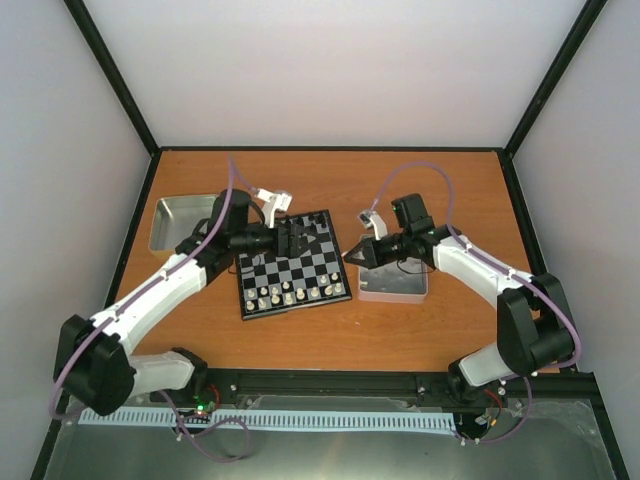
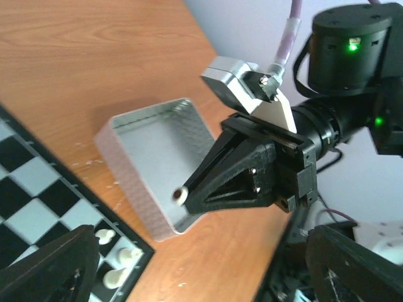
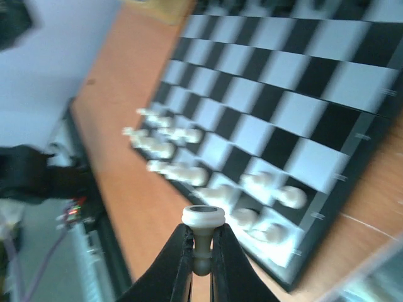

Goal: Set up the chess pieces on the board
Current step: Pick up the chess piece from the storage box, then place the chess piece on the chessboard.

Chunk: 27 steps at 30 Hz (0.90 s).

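Observation:
The board (image 1: 293,268) lies mid-table with several cream-white chess pieces (image 1: 290,293) along its near rows. My right gripper (image 1: 352,256) hovers just off the board's right edge, shut on one cream-white piece (image 3: 203,217) held by its stem, base towards the camera. The left wrist view shows that piece (image 2: 181,196) at the tip of the right gripper's fingers (image 2: 220,179). My left gripper (image 1: 295,238) hangs over the far half of the board, its fingers (image 2: 50,270) wide apart and empty. The board also shows in the right wrist view (image 3: 283,107), blurred.
A silver tray (image 1: 393,287) sits right of the board under the right gripper; its wall (image 2: 129,182) looks empty in the left wrist view. A second silver tray (image 1: 178,222) sits at the far left. Black frame posts edge the table.

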Each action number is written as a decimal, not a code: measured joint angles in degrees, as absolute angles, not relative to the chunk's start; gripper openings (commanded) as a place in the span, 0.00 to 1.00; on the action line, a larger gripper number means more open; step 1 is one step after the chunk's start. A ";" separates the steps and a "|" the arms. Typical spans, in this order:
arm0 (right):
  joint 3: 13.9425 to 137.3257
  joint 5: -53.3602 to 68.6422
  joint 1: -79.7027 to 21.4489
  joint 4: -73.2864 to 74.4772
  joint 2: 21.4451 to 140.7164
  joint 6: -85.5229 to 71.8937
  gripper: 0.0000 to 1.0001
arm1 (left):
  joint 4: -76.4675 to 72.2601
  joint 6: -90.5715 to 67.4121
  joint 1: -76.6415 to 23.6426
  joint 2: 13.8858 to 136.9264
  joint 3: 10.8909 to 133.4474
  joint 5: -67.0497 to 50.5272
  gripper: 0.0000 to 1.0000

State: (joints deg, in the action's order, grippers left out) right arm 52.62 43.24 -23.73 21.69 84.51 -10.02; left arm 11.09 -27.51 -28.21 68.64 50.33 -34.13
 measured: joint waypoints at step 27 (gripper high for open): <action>56.90 60.60 -32.36 14.74 79.61 -12.32 0.03 | 0.40 -62.15 -27.05 70.72 45.50 -55.48 0.49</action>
State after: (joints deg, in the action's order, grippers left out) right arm 56.90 60.60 -32.36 14.74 79.61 -12.32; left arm 0.40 -62.15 -27.05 70.72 45.50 -55.48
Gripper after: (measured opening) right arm 0.075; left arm 0.538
